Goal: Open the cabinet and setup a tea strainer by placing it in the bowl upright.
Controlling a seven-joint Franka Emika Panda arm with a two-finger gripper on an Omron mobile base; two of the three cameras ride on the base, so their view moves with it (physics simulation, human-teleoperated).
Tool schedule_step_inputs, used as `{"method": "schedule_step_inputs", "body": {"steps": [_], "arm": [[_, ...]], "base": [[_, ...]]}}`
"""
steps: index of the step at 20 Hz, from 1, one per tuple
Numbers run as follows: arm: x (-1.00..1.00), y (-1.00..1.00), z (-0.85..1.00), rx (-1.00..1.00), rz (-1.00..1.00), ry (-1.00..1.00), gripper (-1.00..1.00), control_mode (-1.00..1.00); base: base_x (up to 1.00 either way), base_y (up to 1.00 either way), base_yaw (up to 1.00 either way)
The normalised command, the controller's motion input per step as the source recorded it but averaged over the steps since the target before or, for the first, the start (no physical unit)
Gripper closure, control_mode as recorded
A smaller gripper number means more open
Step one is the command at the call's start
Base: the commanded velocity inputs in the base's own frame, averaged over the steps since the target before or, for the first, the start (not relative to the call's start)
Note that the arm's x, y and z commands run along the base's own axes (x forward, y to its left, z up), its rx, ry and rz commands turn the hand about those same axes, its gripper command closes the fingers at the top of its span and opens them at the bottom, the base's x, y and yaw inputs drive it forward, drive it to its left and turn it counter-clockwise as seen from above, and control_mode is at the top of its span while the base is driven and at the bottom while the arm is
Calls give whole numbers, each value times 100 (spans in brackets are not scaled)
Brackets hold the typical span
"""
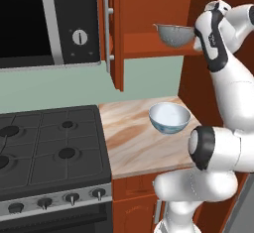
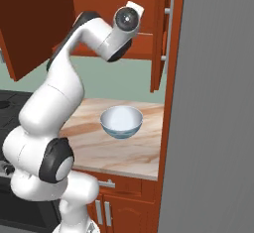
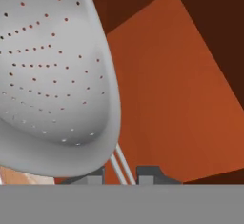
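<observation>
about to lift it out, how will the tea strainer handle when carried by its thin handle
The tea strainer looks like thin perforated metal, so probably light and stiff. Gripped by the thin wire handle, its cup may swing or tilt. The rounded bottom could rock in the bowl.

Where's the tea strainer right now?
In the left base view the tea strainer sits at the front of the open cabinet's shelf, above the bowl on the counter, beside the arm's wrist.

A black-and-silver microwave (image 1: 47,21) with 1 round dial is being seen above a black stove (image 1: 49,147) with 4 burners, beside a marbled tabletop (image 1: 134,143); a grey panel (image 2: 218,103) is being shown at right.
</observation>
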Motion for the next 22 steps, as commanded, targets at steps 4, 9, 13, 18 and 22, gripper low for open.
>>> {"method": "schedule_step_inputs", "body": {"steps": [4,9,13,18,22], "arm": [[-53,20,0,-1,-31,-5,100,-100],[-68,10,0,-2,-33,0,100,-100],[-77,1,0,-1,-36,0,100,-100],[-65,11,12,-4,-33,-4,100,-100],[-61,14,12,-8,-32,-14,100,-100]], "base": [[0,0,0],[0,0,0],[0,0,0],[0,0,0],[0,0,0]]}}
